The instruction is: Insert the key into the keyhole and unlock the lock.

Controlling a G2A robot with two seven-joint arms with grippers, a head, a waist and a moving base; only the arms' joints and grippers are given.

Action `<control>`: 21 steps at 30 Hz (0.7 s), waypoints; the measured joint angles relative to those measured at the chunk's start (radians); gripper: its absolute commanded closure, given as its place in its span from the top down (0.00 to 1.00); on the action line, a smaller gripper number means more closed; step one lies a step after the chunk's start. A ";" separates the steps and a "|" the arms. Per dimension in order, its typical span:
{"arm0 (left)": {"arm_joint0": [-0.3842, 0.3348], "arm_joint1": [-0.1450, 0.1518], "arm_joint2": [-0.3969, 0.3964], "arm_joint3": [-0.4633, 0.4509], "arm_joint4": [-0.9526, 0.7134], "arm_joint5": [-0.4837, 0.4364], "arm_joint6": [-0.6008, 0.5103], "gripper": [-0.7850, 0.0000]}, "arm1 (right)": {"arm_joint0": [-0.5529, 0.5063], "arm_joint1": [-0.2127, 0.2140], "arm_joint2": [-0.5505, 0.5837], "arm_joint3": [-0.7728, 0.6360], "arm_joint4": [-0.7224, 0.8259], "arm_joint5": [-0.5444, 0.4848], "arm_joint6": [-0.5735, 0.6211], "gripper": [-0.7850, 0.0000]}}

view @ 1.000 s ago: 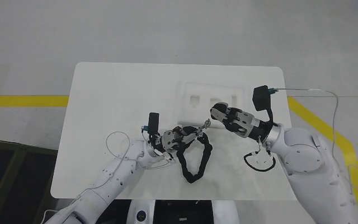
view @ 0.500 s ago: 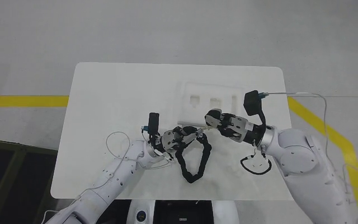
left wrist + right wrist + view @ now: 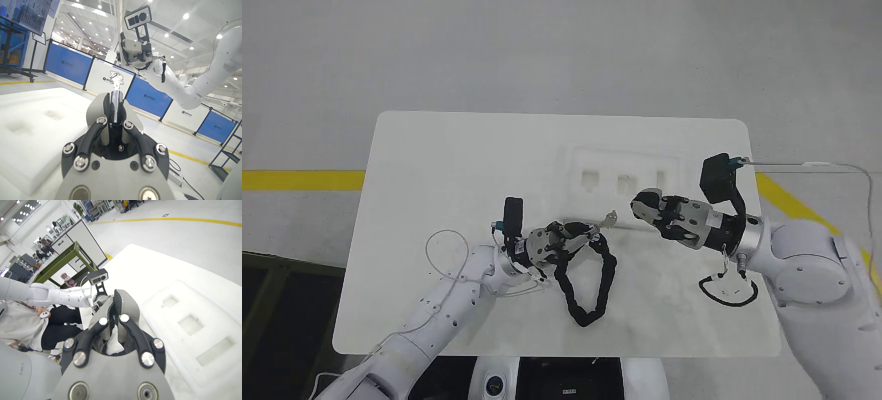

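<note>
Nearest, the black chain lock (image 3: 587, 290) lies looped on the table (image 3: 422, 180). The left gripper (image 3: 113, 103) clamps its chrome cylinder (image 3: 115, 108), and the key (image 3: 117, 78) sits in the keyhole. Insertion looks done; turning seems left. Farther right, the right gripper (image 3: 645, 203) is pinched closed, empty, apart from the key.

Chain lock (image 3: 587, 290): black sleeved loop, laid on the table (image 3: 442, 160) near the front edge. Its chrome cylinder (image 3: 115, 105) is raised and clamped in the left gripper (image 3: 572, 240). Key (image 3: 117, 77): silver, blade seated in the cylinder's end, patterned bow standing clear.
</note>
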 measured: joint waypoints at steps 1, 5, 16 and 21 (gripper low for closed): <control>-0.005 0.006 0.009 -0.003 -0.002 0.000 0.000 0.00 | 0.006 0.003 0.002 0.003 0.004 -0.011 0.033 0.85; -0.030 0.029 0.055 -0.014 -0.018 0.000 0.000 0.00 | 0.025 0.010 0.002 0.018 0.023 -0.034 0.094 1.00; -0.106 0.098 0.136 -0.034 0.006 0.000 0.000 0.00 | 0.032 0.013 -0.006 0.031 0.054 -0.056 0.107 1.00; -0.116 0.117 0.140 -0.048 0.043 0.000 0.000 0.00 | 0.031 0.013 -0.005 0.028 0.047 -0.052 0.105 1.00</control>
